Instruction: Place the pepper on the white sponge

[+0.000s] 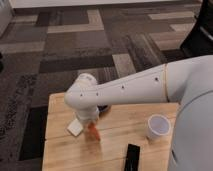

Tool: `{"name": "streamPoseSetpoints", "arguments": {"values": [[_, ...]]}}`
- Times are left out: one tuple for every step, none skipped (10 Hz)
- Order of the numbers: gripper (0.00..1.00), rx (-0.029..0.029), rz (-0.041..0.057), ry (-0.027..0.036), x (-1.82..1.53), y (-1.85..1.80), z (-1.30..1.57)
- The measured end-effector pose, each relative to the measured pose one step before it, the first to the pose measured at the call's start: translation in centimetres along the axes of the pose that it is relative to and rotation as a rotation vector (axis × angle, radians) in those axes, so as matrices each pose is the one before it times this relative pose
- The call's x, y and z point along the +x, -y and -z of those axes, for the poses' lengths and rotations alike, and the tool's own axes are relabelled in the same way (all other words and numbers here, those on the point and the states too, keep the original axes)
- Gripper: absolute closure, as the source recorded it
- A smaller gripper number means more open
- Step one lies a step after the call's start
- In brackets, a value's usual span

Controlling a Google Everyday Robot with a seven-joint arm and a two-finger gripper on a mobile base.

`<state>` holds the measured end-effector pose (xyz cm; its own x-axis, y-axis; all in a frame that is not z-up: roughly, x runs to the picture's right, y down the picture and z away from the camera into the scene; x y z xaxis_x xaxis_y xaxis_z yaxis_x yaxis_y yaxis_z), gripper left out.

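Note:
The orange pepper (93, 131) hangs from my gripper (92, 123), which points down from the white arm over the left part of the wooden table (115, 145). The gripper is shut on the pepper's top end. The pepper's tip is well above the tabletop. The white sponge (75, 127) lies on the table right beside the pepper, to its left, and is partly covered by the arm's wrist.
A round white cup (158, 127) stands on the table at the right. A flat black rectangular object (132, 156) lies near the front edge. A dark bowl (104, 108) shows partly behind the arm. The table's left edge is close to the sponge.

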<state>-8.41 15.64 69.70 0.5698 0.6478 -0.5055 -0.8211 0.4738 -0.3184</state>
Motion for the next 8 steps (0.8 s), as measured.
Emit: {"name": "streamPoseSetpoints", "arguments": {"values": [[1.00, 0.01006, 0.04795, 0.00622, -1.320, -0.737, -0.197], [1.00, 0.00672, 0.01981, 0.00313, -0.481, -0.326, 0.035], [1.00, 0.01350, 0.03572, 0.00083, -0.690, -0.649, 0.064], [1.00, 0.01336, 0.03604, -0.00458, -0.563, -0.750, -0.106], [1.00, 0.00469, 0.02268, -0.00631, -0.201, -0.788, -0.186], [1.00, 0.00140, 0.00141, -0.00368, 0.074, -0.086, -0.124], [1.00, 0.00086, -0.00075, -0.00901, 0.235, -0.404, -0.280], [1.00, 0.00263, -0.00359, -0.00747, 0.320, -0.137, -0.294]]}}
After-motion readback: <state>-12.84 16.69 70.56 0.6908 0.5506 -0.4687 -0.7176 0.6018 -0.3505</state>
